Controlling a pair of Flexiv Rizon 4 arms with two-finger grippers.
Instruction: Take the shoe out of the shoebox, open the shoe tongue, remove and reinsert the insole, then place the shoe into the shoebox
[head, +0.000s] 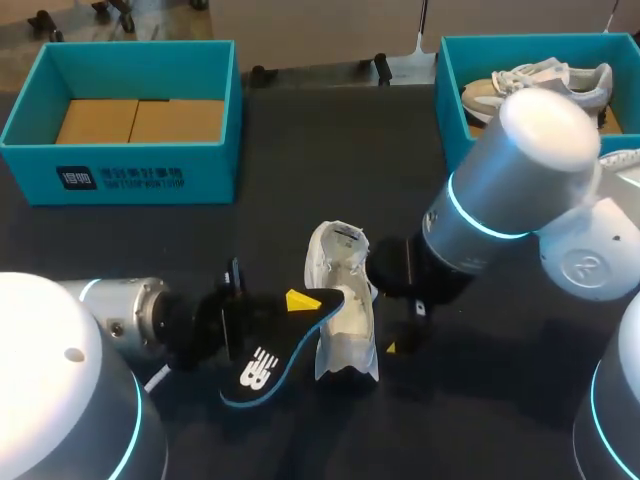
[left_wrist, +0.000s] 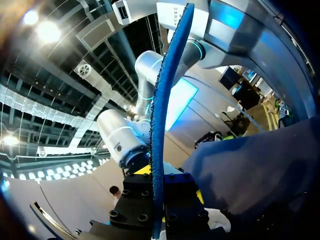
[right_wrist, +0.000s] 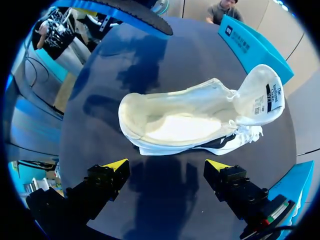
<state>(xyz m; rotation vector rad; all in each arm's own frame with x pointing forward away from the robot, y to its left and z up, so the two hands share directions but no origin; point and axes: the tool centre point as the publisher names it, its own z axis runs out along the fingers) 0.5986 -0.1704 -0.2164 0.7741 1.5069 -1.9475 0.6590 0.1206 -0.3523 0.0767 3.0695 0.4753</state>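
Insole pinched in our left fingers (head: 297, 298), white shoe (right_wrist: 185, 120) ahead of our spread right fingers (right_wrist: 112, 172)

Our left fingers press on the dark, blue-edged insole (head: 262, 368) from both sides; seen from that wrist it stands edge-on, rising from between them. One end reaches the shoe's opening, though we cannot tell whether it touches. The shoe stands upright on the black worktop (head: 300, 180), with its opening facing up and its tongue (right_wrist: 260, 95) folded back. Our right fingers stand wide apart just short of the shoe, touching nothing. Beyond our left fingers sits an open teal shoebox (head: 120, 175); beyond our right fingers a second teal box (head: 452, 95) holds other shoes (head: 535, 85)
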